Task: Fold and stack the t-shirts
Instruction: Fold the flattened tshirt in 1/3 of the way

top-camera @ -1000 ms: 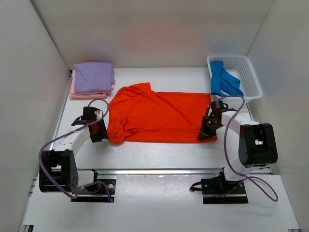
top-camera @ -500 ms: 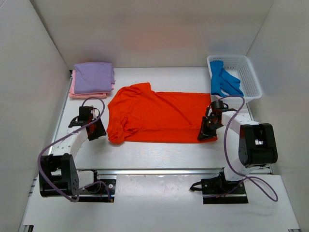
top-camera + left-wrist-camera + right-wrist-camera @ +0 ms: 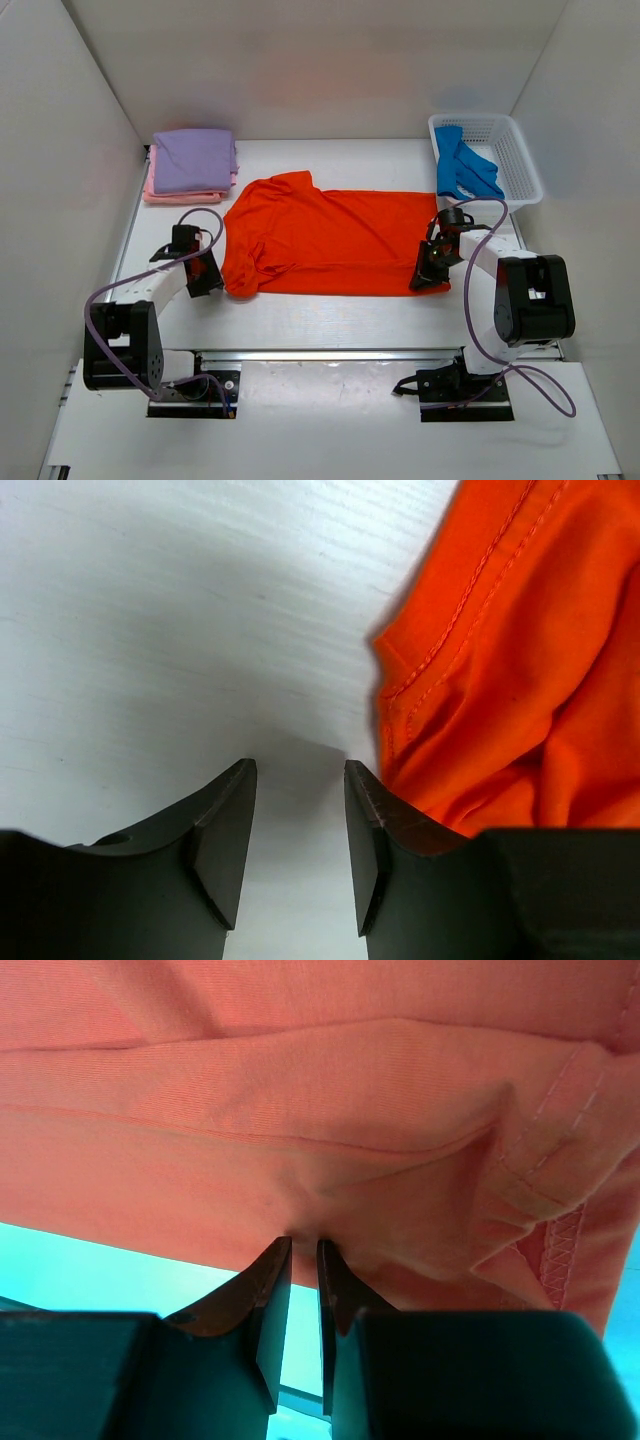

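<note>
Orange-red t-shirt [image 3: 330, 240] lies spread on the worktop [image 3: 330, 310], its near right hem still clamped in my right fingers [image 3: 428, 272], while my left fingers [image 3: 204, 272], apart and empty, have swung back beside its near left corner, so I judge the fold not yet begun.
</note>
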Controlling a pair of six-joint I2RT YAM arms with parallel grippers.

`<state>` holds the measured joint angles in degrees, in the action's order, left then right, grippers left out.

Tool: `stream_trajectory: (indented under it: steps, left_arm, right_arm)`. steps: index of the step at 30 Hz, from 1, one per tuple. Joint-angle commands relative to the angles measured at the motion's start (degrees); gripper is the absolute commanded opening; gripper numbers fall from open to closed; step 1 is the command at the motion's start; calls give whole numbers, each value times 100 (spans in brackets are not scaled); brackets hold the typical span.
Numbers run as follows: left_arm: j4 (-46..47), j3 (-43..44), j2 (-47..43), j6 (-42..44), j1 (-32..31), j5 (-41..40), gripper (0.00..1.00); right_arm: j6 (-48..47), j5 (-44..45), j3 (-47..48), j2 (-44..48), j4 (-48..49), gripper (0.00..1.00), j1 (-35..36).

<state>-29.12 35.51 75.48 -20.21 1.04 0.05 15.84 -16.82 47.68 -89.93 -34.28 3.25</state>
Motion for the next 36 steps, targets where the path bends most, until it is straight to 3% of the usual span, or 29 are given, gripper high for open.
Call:
stream_trajectory:
  steps: [1, 12, 21, 23, 26, 27, 36]
  left_arm:
    - [240, -26, 54, -106, -25, 73, 51]
    - [521, -131, -7, -431, -359, 416, 50]
    - [469, 79, 466, -414, -701, 136, 48]
    - [417, 132, 581, -361, -798, 118, 39]
    - [346, 158, 766, -283, -816, 56, 17]
    - [329, 193, 775, -291, -824, 21, 0]
    - [-839, 1001, 529, 367, -298, -347, 0]
  right_arm:
    - [-230, 583, -84, -139, 62, 14, -70]
    - [-256, 610, -83, -156, 62, 15, -96]
    - [-239, 566, -83, -191, 71, 15, -70]
    - [-248, 574, -84, -156, 36, 15, -105]
    - [-247, 566, -66, -182, 97, 15, -96]
    - [-256, 557, -66, -148, 89, 15, -105]
    - [-265, 574, -4, -253, 1, 15, -105]
